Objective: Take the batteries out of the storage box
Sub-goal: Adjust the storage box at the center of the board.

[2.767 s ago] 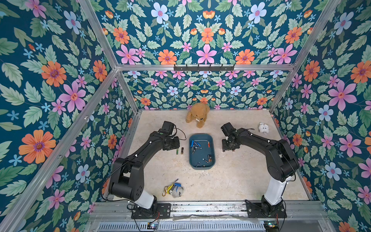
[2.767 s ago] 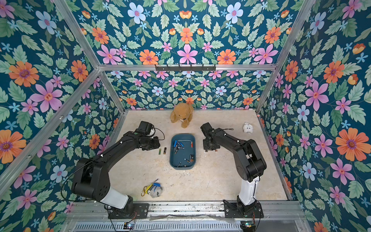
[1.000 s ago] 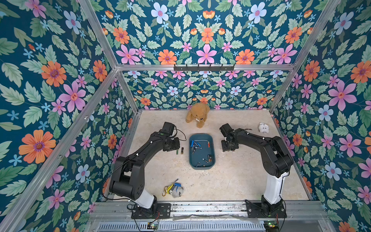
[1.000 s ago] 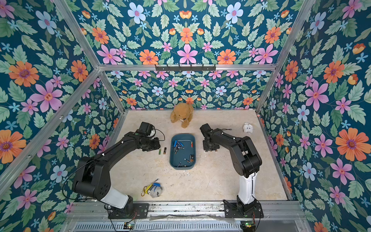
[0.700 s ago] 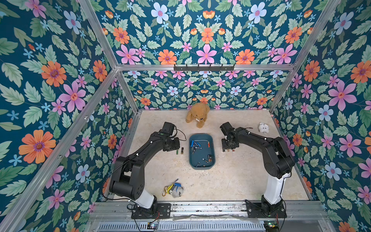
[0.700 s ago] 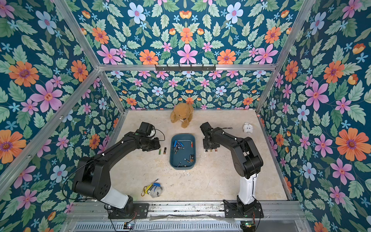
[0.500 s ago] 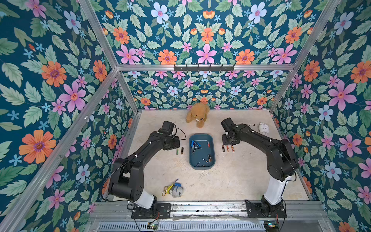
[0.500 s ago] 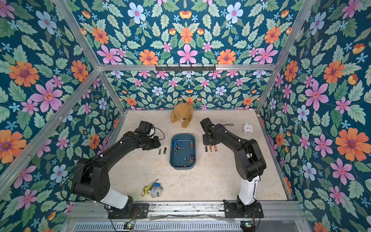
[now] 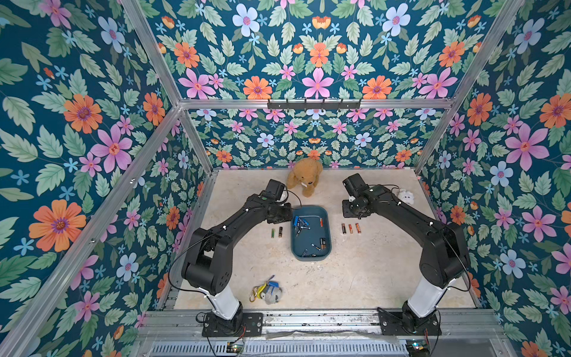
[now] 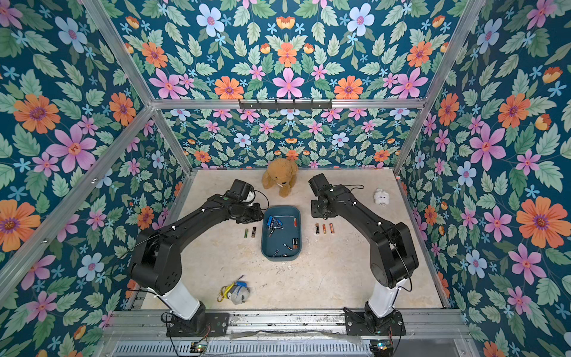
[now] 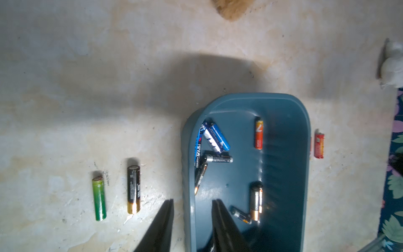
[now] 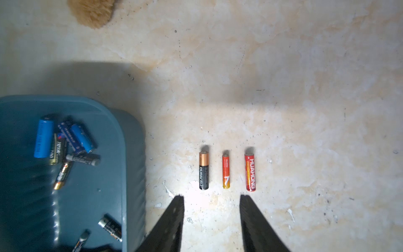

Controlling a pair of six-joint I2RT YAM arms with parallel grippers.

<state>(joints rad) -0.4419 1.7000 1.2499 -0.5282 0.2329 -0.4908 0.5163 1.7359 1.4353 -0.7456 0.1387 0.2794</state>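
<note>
left claw [image 11: 193, 201]: parted, astride box [image 11: 305, 122] wall, gripping nothing
right claw [image 12: 211, 197]: parted, empty, above table [image 12: 305, 87]
batteries [image 11: 214, 139]: several in box, five on table

Storage box [image 12: 133, 163] (partly) off-frame

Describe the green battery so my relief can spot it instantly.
Find the teal storage box, the only tray on the table. On the left arm's side of it, two batteries lie side by side. The green battery is the one farther from the box; its neighbour, the black battery, has a copper end.
</note>
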